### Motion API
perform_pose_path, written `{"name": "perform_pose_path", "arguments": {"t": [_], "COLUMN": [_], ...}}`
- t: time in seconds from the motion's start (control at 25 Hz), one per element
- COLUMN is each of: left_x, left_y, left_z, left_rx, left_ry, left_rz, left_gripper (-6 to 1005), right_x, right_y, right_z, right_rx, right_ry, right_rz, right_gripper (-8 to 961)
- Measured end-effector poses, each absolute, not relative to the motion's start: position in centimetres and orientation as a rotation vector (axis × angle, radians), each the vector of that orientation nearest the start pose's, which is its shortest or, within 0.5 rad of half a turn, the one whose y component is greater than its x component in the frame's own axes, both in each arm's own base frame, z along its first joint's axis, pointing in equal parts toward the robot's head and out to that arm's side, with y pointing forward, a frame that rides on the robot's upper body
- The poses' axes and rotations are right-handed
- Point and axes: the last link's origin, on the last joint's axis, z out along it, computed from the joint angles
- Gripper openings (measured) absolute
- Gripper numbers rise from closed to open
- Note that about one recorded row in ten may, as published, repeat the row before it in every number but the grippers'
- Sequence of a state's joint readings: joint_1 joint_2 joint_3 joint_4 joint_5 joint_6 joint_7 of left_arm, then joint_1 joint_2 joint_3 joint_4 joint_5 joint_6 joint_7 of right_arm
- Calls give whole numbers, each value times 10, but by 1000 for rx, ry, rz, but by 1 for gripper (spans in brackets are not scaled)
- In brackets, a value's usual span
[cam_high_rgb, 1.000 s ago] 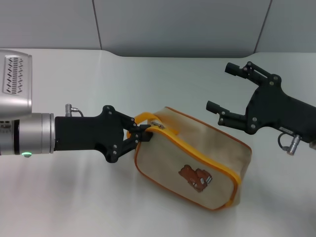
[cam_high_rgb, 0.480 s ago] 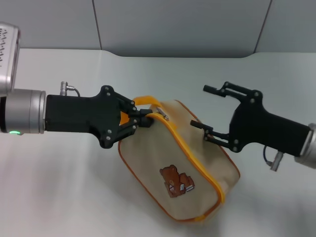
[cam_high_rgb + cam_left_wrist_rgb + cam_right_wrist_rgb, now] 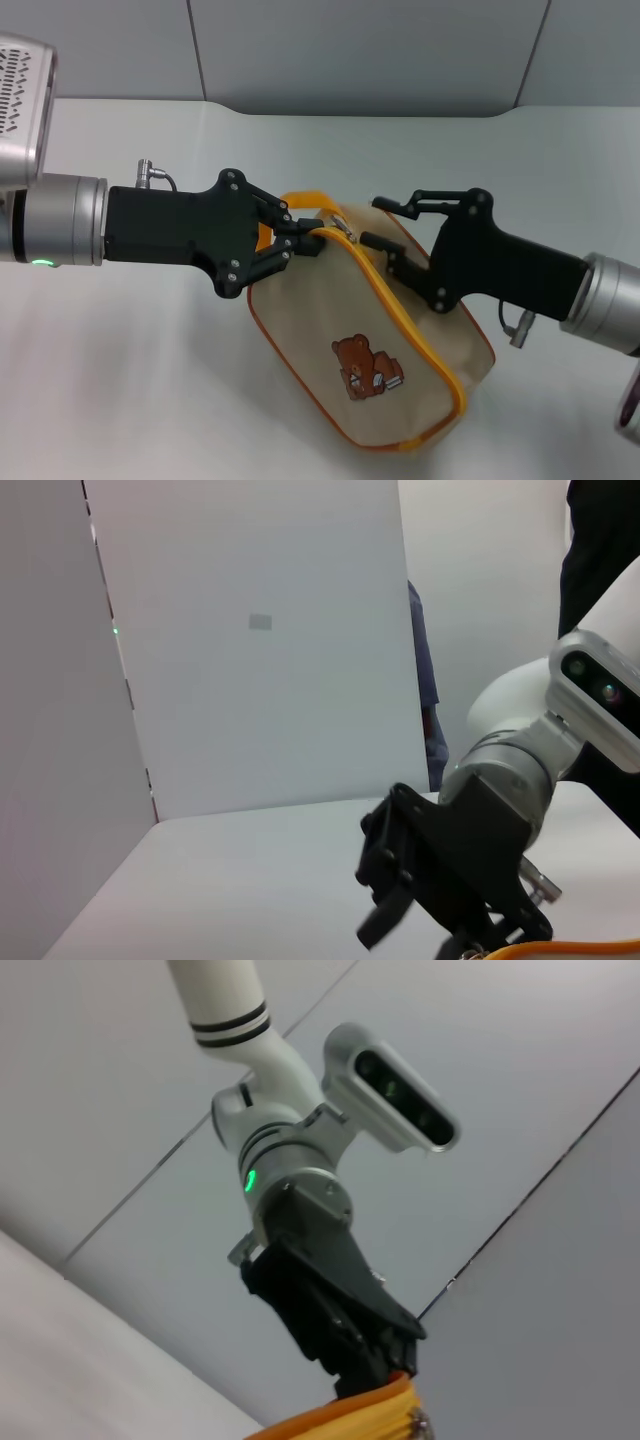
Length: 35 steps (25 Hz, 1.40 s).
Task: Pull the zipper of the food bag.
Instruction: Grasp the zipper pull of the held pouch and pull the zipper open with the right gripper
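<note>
The beige food bag [image 3: 330,320] with a brown bear print lies tilted on the white table. Its yellow-orange zipper [image 3: 400,320] curves along the top edge, and the small silver pull tab [image 3: 344,221] sits at the end near the yellow loop handle [image 3: 300,198]. My left gripper [image 3: 302,240] is shut on the bag's end just below that handle. My right gripper [image 3: 372,222] is open, its fingers just right of the pull tab and above the bag's top. The right wrist view shows the left gripper [image 3: 345,1345] over the bag's orange edge [image 3: 340,1418].
The white table [image 3: 150,380] runs back to grey wall panels [image 3: 360,50]. In the left wrist view, the right arm's gripper [image 3: 400,880] stands before a white partition [image 3: 260,650]. A person stands at the far right [image 3: 600,540].
My right gripper has moved left and down to the bag's zipper end. My left gripper has kept its hold while the bag swung, its far end now lower.
</note>
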<state>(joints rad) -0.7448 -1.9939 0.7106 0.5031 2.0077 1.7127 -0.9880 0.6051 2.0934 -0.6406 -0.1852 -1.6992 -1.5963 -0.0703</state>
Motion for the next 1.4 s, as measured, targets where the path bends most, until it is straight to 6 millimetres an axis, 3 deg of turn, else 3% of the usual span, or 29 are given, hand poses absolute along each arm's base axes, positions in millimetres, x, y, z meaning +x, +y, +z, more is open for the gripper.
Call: {"name": "perform_pose_path", "arguments": {"t": [0.12, 1.04, 1.2, 1.32, 1.4], "left_x": [-202, -202, -212, -225, -227], "left_y": [354, 354, 360, 362, 362], "left_z": [5, 9, 16, 18, 18], "left_rx": [-2924, -2907, -2810, -2749, -2744], "left_ry": [154, 145, 62, -21, -32], "left_rz": [-767, -792, -810, -782, -777], "left_gripper": [61, 57, 57, 57, 57], "right_x": [225, 225, 238, 264, 269], "right_y": [310, 302, 283, 252, 247], "right_z": [-57, -74, -69, -50, -47], "right_rx": [-2235, -2266, -2314, -2437, -2455], "right_ry": [-761, -762, -723, -590, -553], "right_rz": [797, 779, 831, 902, 907], "right_gripper": [318, 95, 43, 5, 3]}}
